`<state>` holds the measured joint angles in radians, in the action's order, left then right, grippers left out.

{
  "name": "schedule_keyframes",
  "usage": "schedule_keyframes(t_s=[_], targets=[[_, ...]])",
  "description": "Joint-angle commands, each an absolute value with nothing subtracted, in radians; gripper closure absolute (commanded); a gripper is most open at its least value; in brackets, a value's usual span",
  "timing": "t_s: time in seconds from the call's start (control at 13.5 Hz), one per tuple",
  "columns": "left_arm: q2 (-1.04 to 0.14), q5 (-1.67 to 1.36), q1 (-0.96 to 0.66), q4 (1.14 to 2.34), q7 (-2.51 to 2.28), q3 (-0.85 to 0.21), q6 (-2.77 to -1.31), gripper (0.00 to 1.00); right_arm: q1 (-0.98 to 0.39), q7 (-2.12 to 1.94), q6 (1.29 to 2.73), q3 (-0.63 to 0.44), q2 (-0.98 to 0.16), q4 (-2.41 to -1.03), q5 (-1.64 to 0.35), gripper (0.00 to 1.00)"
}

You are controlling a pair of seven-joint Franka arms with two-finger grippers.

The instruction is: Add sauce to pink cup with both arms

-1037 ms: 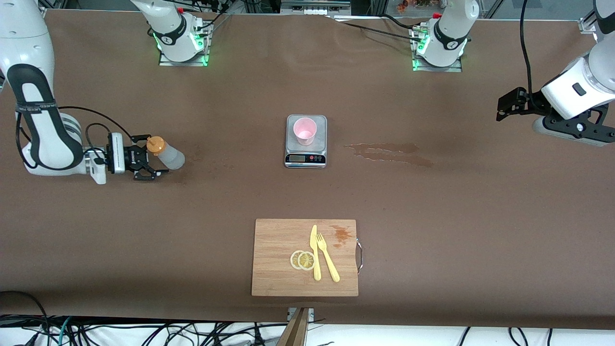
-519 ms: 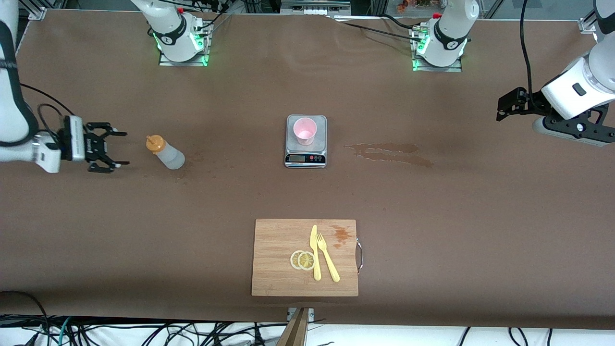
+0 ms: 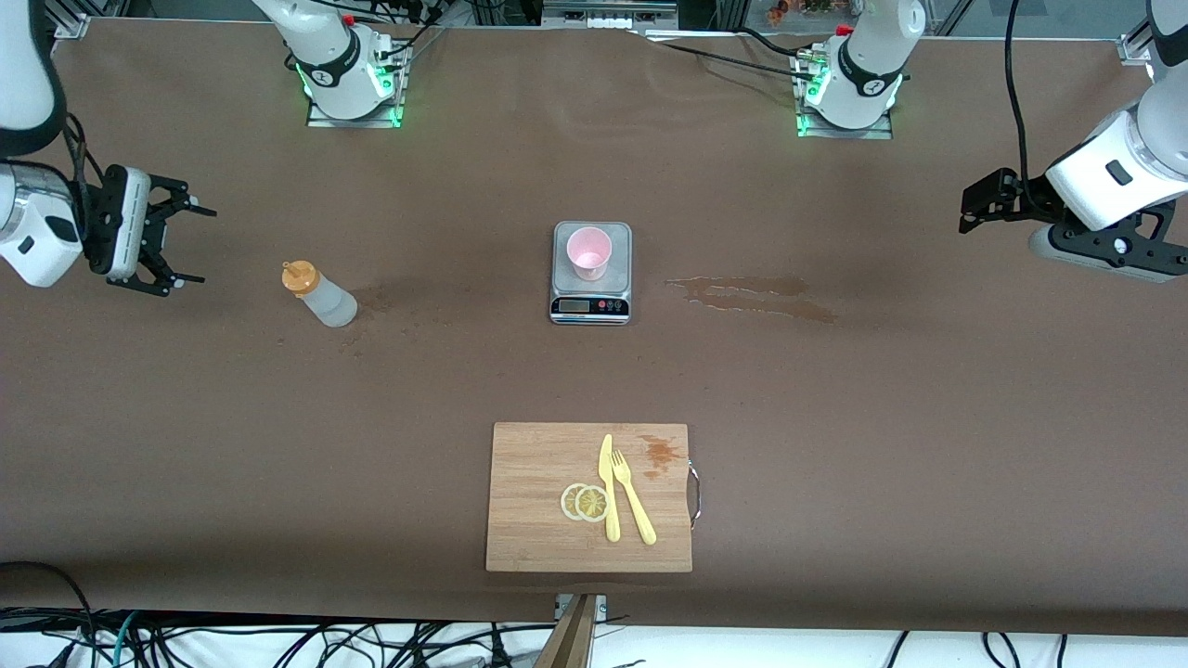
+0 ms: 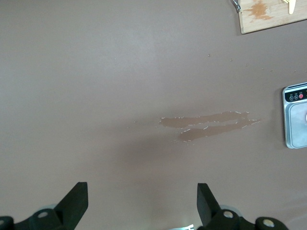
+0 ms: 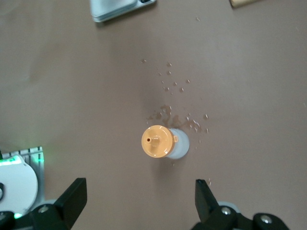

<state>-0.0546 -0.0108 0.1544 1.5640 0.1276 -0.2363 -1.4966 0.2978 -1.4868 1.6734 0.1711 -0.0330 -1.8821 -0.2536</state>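
Note:
The pink cup (image 3: pixel 588 252) stands upright on a small kitchen scale (image 3: pixel 591 306) at mid-table. The translucent sauce bottle (image 3: pixel 318 294) with its orange cap (image 5: pixel 158 141) stands alone on the table toward the right arm's end. My right gripper (image 3: pixel 204 246) hangs open and empty over bare table, apart from the bottle and closer to the table's end; its wrist view looks down on the bottle past the gripper (image 5: pixel 139 194). My left gripper (image 3: pixel 967 218) waits open and empty over the left arm's end of the table, and shows in its own view too (image 4: pixel 141 201).
A brownish wet sauce stain (image 3: pixel 752 297) lies beside the scale toward the left arm's end. Droplets (image 5: pixel 177 96) speckle the table by the bottle. Nearer the front camera lies a wooden cutting board (image 3: pixel 538 520) with a yellow knife, fork and lemon slices (image 3: pixel 585 502).
My right gripper, open beside the bottle a second ago, has pulled away toward the right arm's end of the table. The bottle stays standing. The left arm has not moved.

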Motion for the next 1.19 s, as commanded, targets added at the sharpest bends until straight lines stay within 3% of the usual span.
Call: schedule_keyframes(t_s=[0.0,0.22,0.67,1.11], targets=[[-0.055,0.008,0.155,1.555,0.141,-0.238,-1.479,0.00,0.264,-1.265,1.683,0.224,0.078,-1.905,-0.142,0.00],[-0.055,0.008,0.155,1.557,0.133,-0.239,-1.477,0.00,0.215,-0.953,1.654,0.236,0.144,-1.898,-0.101,0.00],[-0.055,0.008,0.155,1.555,0.141,-0.238,-1.477,0.00,0.127,-0.361,1.614,0.198,0.163,-1.890,-0.072,0.00],[-0.057,0.008,0.155,1.554,0.137,-0.238,-1.477,0.00,0.026,-0.166,1.614,0.132,0.164,-1.861,0.028,0.00]])
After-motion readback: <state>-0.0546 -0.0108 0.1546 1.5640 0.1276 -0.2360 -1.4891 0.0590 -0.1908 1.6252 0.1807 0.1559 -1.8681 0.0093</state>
